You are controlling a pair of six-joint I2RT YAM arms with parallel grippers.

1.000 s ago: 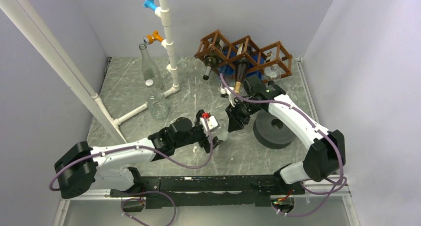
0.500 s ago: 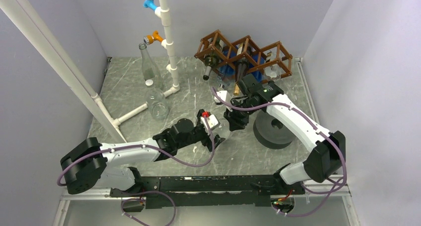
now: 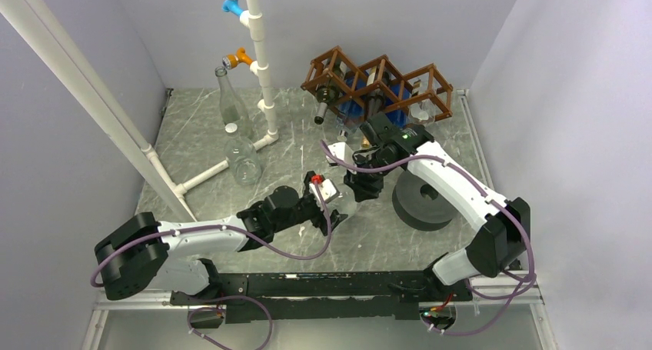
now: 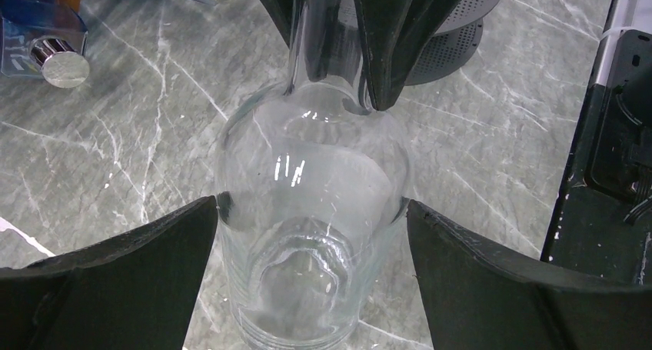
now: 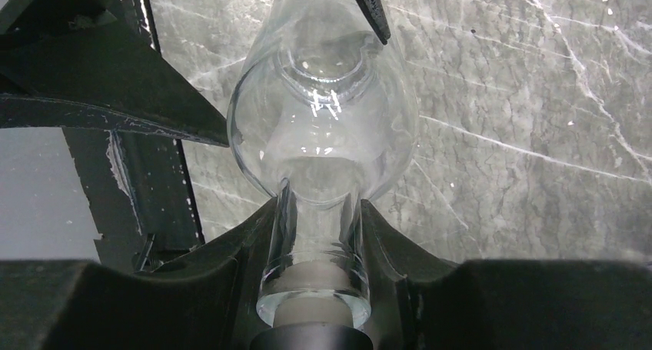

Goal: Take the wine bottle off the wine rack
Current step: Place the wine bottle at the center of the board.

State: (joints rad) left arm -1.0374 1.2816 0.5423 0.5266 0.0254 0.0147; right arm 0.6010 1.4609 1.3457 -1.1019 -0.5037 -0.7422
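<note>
A clear glass wine bottle hangs over the table between my two grippers, away from the brown wooden wine rack at the back. My right gripper is shut on the bottle's neck, with the corked mouth towards the wrist. My left gripper spans the bottle's wide body, with both fingertips at its sides just below the shoulder. The right fingers show at the top of the left wrist view. The left fingers show in the right wrist view.
Dark bottles and a blue box still lie in the rack. Two clear bottles are by the white pipe frame at the left. A dark grey round disc sits right of the grippers.
My right gripper has kept the bottle roughly in place by the left gripper. The left arm has shifted slightly and its fingers now bracket the bottle's body.
</note>
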